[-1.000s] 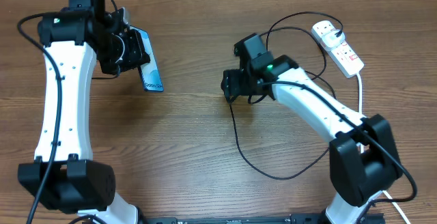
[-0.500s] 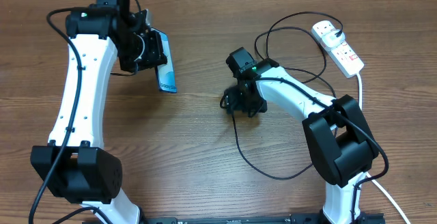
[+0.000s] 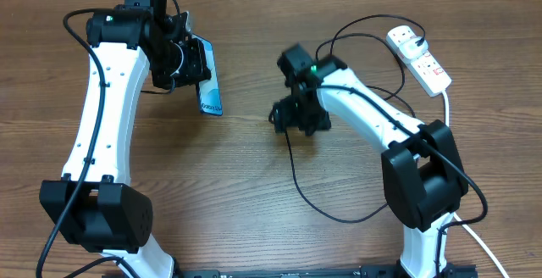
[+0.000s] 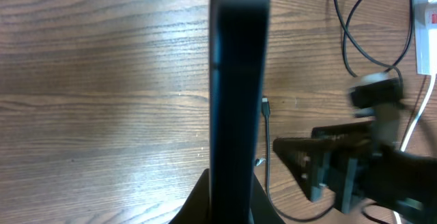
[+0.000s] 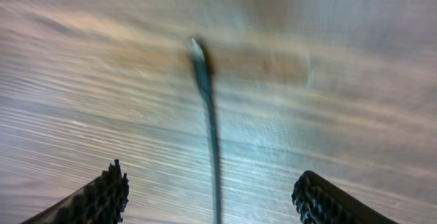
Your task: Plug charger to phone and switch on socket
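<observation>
My left gripper (image 3: 193,66) is shut on the phone (image 3: 210,93) and holds it tilted above the table at the upper left; its light blue screen shows in the overhead view. In the left wrist view the phone (image 4: 237,80) appears edge-on as a dark bar. The black charger cable (image 3: 298,176) loops over the table centre. Its plug tip (image 5: 197,50) lies on the wood between my right gripper's open fingers (image 5: 213,200). My right gripper (image 3: 290,119) hovers over that tip. The white socket (image 3: 419,56) with red switches lies at the far right, with the white plug head in it.
The socket's thicker white cord (image 3: 446,113) runs down the right side behind the right arm. The right gripper also shows blurred in the left wrist view (image 4: 341,162), right of the phone. Bare wood lies between the two arms.
My left gripper has carried the phone right and slightly down. My right gripper has turned and shifted a little down over the cable tip.
</observation>
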